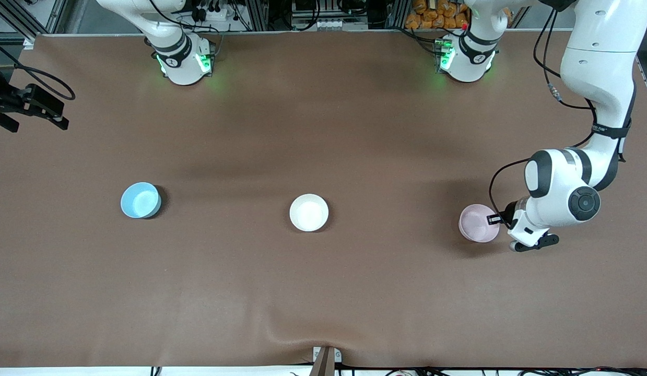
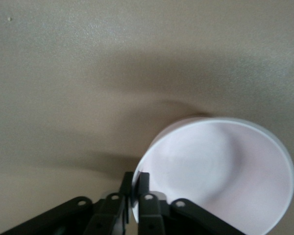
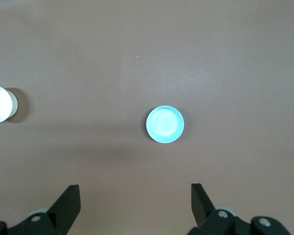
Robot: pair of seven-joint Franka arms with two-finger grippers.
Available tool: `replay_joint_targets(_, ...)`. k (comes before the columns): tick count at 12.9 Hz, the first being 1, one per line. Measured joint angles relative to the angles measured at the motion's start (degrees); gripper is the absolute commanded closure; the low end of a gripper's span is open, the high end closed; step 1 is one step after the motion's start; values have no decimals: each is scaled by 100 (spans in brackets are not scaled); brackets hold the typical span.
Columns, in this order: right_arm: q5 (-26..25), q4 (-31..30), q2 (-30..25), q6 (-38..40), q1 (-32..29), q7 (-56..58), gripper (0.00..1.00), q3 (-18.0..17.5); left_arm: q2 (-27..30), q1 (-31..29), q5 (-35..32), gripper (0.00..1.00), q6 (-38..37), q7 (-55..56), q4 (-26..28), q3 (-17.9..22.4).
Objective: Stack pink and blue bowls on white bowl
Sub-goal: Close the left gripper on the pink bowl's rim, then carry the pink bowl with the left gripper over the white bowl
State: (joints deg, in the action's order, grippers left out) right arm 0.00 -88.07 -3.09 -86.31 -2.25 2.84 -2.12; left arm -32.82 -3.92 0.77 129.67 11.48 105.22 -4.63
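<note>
The left gripper (image 2: 134, 188) pinches the pink bowl's (image 1: 478, 223) rim; lift straight, carry level to the white bowl (image 1: 308, 212). The right gripper (image 3: 134, 205), wide open and empty, waits high above the blue bowl (image 1: 140, 200).

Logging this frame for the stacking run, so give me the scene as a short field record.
stage: nothing stacked; three bowls stand apart in a row on the brown table
pale pink round plastic bowl: toward the left arm's end
plain white round plastic bowl: middle of the row
light blue round plastic bowl: toward the right arm's end
left gripper: fingers closed on the pink bowl's rim
right gripper: open, high over the table, waiting
</note>
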Motion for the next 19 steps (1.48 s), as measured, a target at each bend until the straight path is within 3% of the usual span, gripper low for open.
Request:
replay_joint_targets(3,0,0,1,0,-4,0,0,2,98,-5,0,100,-240,-3,-78,-62)
replay_joint_targets(6,0,-1,3,0,-6,0,0,4,413,-18,351,100,-977,112,-249,-571)
replay_joint_targets(10,0,-1,3,0,-8,0,0,4,712,232,1047,100,-2174,1305,-926,-1142)
replay_joint_targets(16,0,-1,4,0,-11,0,0,6,390,1247,2059,100,-2127,2383,-1369,-1255)
replay_joint_targets(19,0,-1,4,0,-12,0,0,7,87,1737,2164,100,-1702,3012,-1605,-1264)
